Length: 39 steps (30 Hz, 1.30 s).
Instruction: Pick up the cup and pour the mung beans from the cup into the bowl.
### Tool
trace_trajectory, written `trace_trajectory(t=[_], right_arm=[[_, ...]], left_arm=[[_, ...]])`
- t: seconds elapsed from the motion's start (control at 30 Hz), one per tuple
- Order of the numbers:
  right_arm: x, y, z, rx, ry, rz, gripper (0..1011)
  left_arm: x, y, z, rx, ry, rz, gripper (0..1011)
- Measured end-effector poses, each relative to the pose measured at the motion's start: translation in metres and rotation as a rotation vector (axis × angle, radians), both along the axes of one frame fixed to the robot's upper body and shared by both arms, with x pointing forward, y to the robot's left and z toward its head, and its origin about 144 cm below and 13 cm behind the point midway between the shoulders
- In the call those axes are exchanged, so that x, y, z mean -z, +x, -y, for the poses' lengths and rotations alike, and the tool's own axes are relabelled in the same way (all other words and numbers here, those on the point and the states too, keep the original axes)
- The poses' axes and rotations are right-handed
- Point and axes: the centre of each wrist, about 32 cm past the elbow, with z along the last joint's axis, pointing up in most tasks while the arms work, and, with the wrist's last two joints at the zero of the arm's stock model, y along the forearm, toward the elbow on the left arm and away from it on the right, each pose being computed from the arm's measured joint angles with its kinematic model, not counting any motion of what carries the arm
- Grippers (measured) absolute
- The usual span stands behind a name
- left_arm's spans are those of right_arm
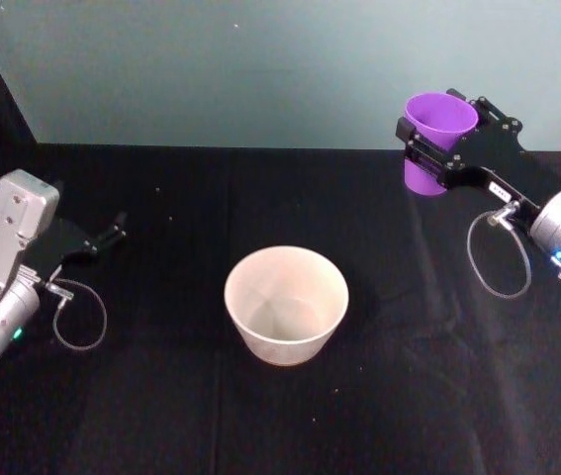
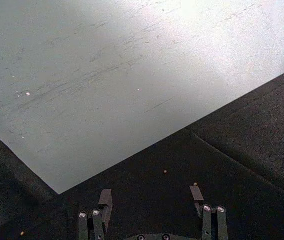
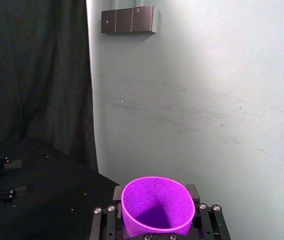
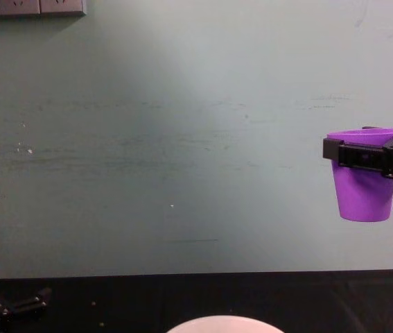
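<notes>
The jaws of the right gripper (image 1: 436, 150) are closed around the purple cup (image 1: 439, 117), one finger on each side just under its rim. The cup stands upright in the grip and hangs in the air, well above the worktop (image 1: 161, 416), at the right and toward the back. In the right wrist view I look into the cup (image 3: 157, 202), but I cannot tell whether mung beans lie at its bottom.

The jaws of the left gripper (image 2: 151, 196) stand wide and hold nothing. This arm rests low at the left side of the worktop and seems idle.

The bowl (image 1: 231, 289) sits on the worktop near the middle, well apart from the cup, lower and to the left of it. Its inside looks bare, with no beans that I can see. So I judge that the picking up is done and the carrying is in hand, while the pouring is not yet begun. The next move calls for bringing the cup over the bowl, keeping it level on the way, then tipping its mouth down toward the middle of the bowl, slowly, so that beans do not jump over the rim.

The worktop is covered with a black cloth, a little wrinkled, with a few small specks (image 2: 165, 171) on it. Behind it stands a pale greenish wall (image 4: 182, 139) with a socket strip (image 4: 30, 7) high up, and a dark curtain (image 3: 31, 75) hangs at the side.
</notes>
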Motion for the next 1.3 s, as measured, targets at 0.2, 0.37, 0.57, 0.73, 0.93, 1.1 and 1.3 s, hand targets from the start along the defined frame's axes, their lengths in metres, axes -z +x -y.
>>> trace_trajectory(t=[0.2,0.37,0.57,0.73,0.93,1.1,1.3], right_arm=[[0.0000,0.0000,0.0000,0.000,0.000,0.000,756],[0.0000,0.0000,0.0000,0.000,0.000,0.000,756],[0.0000,0.0000,0.0000,0.000,0.000,0.000,756],[0.0000,0.0000,0.0000,0.000,0.000,0.000,756],[0.0000,0.0000,0.0000,0.000,0.000,0.000,756],[0.0000,0.0000,0.0000,0.000,0.000,0.000,756],[0.0000,0.0000,0.0000,0.000,0.000,0.000,756]], left_arm=[[0.0000,0.0000,0.0000,0.000,0.000,0.000,1011],[0.0000,0.0000,0.0000,0.000,0.000,0.000,1011],[0.0000,0.0000,0.0000,0.000,0.000,0.000,1011],[0.0000,0.0000,0.0000,0.000,0.000,0.000,1011],[0.0000,0.0000,0.0000,0.000,0.000,0.000,1011],[0.0000,0.0000,0.0000,0.000,0.000,0.000,1011],[0.0000,0.0000,0.0000,0.000,0.000,0.000,1011]])
